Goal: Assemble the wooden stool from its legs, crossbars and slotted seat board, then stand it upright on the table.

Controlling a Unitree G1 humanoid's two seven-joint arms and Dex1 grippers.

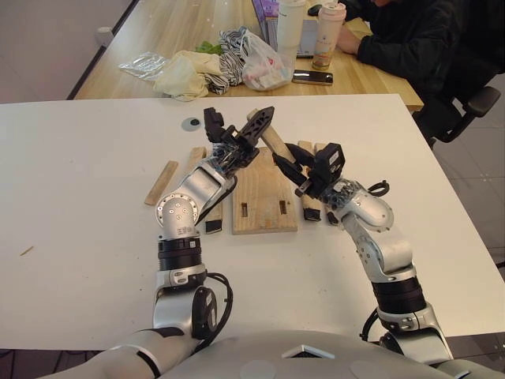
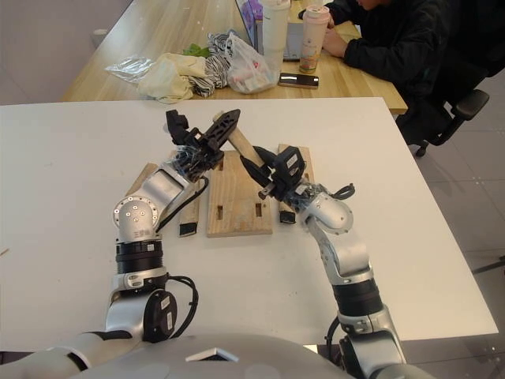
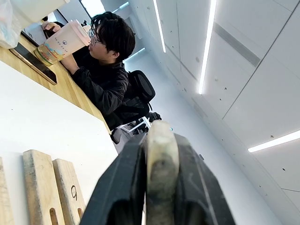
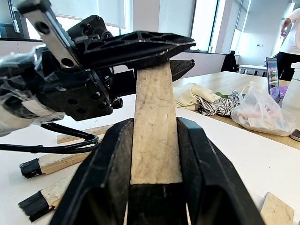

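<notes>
A wooden leg [image 1: 276,144] hangs in the air above the slotted seat board [image 1: 264,201], which lies flat on the white table. My left gripper [image 1: 260,126] is shut on the leg's far end. Its near end is clamped in my right gripper [image 1: 293,170], so both hold the same piece [image 4: 156,136]. The left wrist view shows the leg's end face [image 3: 161,178] pinched between the black fingers. A flat crossbar [image 1: 162,181] lies left of the board. Black-tipped legs lie by the board's left edge [image 1: 213,219] and right edge [image 1: 312,209].
A small round disc [image 1: 190,123] lies behind the parts. Beyond the white table's far edge, a wooden table [image 1: 158,31] carries plastic bags [image 1: 260,63], cloth, cups and a phone [image 1: 312,76]. A seated person and office chair are at the far right.
</notes>
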